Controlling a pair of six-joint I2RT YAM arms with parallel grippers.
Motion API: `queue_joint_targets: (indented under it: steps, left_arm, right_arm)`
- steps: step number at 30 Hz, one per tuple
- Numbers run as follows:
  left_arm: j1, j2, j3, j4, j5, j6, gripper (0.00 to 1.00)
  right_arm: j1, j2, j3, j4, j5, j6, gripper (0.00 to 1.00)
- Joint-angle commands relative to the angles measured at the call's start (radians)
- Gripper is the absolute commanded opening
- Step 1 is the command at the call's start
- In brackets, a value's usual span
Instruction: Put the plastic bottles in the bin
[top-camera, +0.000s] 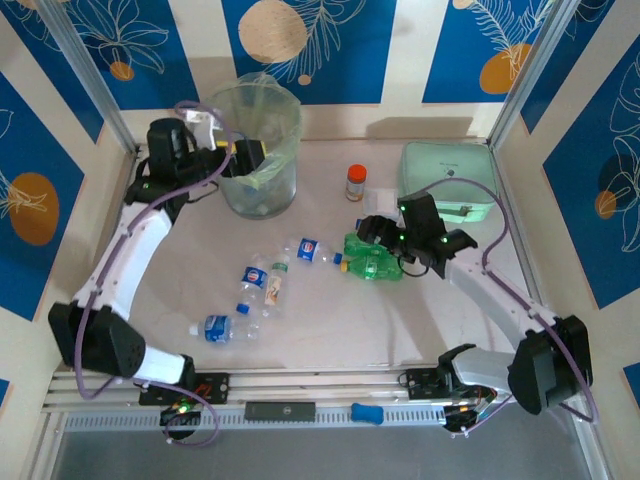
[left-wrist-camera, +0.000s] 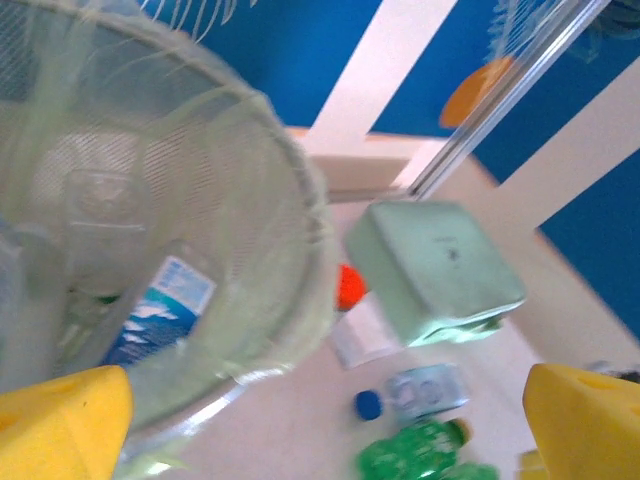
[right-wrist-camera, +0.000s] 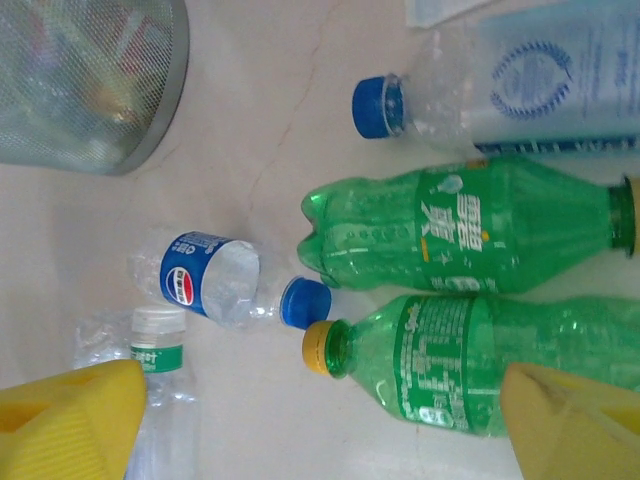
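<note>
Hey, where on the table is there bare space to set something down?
Bare tabletop lies between the green bottles and the near edge, and between the bin and the orange-capped jar. The middle is crowded with clear bottles.

Left claw (top-camera: 248, 160) at bin (top-camera: 277, 190) rim; right claw (top-camera: 372, 232) above green bottles (top-camera: 376, 263); clear bottles (top-camera: 255, 277) scattered leftward.

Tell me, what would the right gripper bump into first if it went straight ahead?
Probably the green bottle with the yellow cap, lying between the open fingers of the right gripper, though depth is hard to judge.
</note>
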Motion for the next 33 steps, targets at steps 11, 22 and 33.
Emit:
queue_joint_targets:
  steps: [11,22,33]
  left_arm:
    - [-0.038,-0.261,-0.604,0.427,0.017,-0.318,1.00]
    - [-0.182,-0.172,-0.755,0.622,-0.098,-0.431,0.99]
    - [-0.288,0.089,-0.633,0.727,-0.037,-0.503,0.99]
  right_arm:
    - [0.010,0.260,0.176,-0.101,-0.073,-0.239,0.94]
    - [0.049,0.344,0.198,-0.165,0.023,-0.259,0.94]
    - [0.090,0.313,0.119,-0.191,0.059,-0.227,0.94]
